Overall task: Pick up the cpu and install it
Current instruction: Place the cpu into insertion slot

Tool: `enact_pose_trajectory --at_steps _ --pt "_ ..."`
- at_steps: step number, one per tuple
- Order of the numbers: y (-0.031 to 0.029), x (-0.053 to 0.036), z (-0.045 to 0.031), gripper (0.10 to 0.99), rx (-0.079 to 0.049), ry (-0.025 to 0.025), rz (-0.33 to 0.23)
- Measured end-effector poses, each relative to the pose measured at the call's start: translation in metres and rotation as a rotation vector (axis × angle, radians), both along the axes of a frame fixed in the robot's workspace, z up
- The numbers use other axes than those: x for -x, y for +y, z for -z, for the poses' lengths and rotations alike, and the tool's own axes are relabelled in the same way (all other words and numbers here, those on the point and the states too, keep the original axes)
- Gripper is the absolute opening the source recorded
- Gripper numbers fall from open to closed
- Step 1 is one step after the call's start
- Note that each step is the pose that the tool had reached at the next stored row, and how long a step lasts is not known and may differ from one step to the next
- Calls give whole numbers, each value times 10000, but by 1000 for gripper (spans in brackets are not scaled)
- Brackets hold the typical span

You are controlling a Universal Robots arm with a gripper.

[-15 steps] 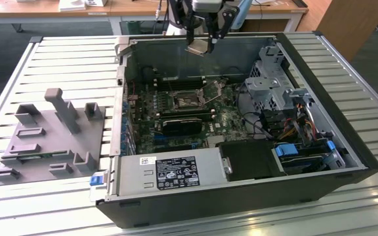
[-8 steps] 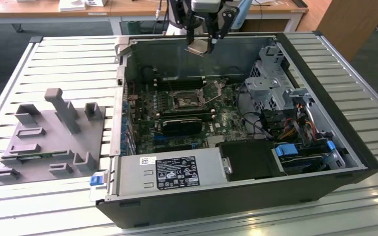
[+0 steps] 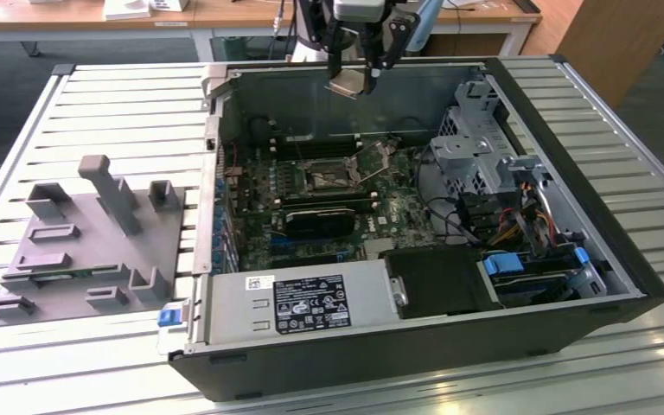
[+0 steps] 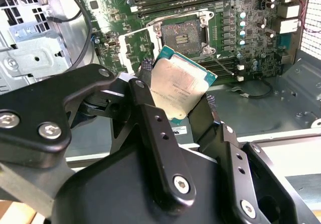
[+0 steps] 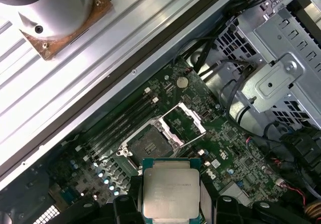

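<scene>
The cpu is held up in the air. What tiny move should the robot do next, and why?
Probably lower it toward the socket. The end effector grips the cpu by its edges, well above the motherboard, and the socket sits open and empty, so nothing seems to block the way down.

The cpu (image 4: 183, 86) loses one corner behind the black fingers (image 4: 150, 116) of the gripper (image 4: 176, 96) clamping it in the second wrist view and one edge to the picture's border in the first wrist view, while the arm (image 3: 359, 12) runs off the exterior view's top edge.
</scene>
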State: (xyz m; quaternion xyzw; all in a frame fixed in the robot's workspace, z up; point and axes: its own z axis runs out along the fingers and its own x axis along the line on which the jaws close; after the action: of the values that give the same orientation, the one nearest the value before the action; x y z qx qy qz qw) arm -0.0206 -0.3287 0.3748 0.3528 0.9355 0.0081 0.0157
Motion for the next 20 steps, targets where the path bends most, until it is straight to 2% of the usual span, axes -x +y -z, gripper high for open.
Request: enact_pose_trajectory --at_steps 20 --pt "0 0 2 541 0 0 395"
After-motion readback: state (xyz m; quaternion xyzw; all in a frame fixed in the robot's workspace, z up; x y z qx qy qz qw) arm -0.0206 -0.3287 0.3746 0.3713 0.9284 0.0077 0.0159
